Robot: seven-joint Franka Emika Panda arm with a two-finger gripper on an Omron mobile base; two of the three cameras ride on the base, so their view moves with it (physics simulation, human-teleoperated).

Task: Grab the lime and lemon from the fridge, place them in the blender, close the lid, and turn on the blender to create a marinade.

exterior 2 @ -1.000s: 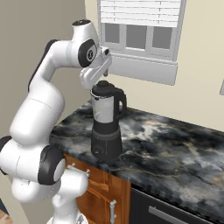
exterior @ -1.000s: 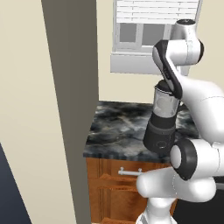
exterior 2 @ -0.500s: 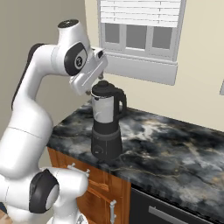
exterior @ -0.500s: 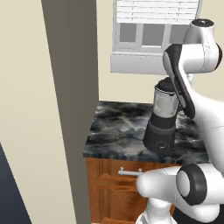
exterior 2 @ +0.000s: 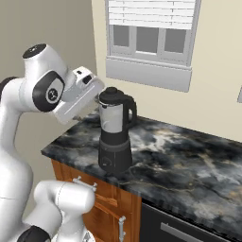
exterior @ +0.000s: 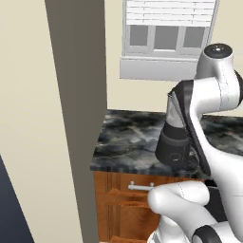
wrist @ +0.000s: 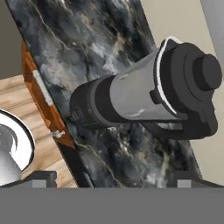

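The blender (exterior 2: 113,142) stands on the dark marble counter (exterior 2: 189,165), with a clear jar (exterior 2: 111,120) on a dark base. The black lid (exterior 2: 112,94) sits on top of the jar. In the hand view the blender (wrist: 131,98) lies sideways across the picture with the lid (wrist: 197,74) at the right. My gripper (wrist: 113,179) is open and holds nothing; its fingertips (wrist: 39,178) stand wide apart. In the right base view the gripper (exterior 2: 87,90) hovers just left of the lid, level with the jar's top. The lime and lemon are out of view.
A tall grey slab (exterior: 78,118), apparently a wall's side, rises left of the counter. Wooden drawers with metal handles (exterior 2: 101,203) sit under the counter. A window (exterior 2: 151,38) is on the wall behind. My arm (exterior: 209,118) covers part of the blender (exterior: 173,147).
The hand has drawn back from above the lid, moving left and lower, to beside the jar's top. The blender and lid stayed put.
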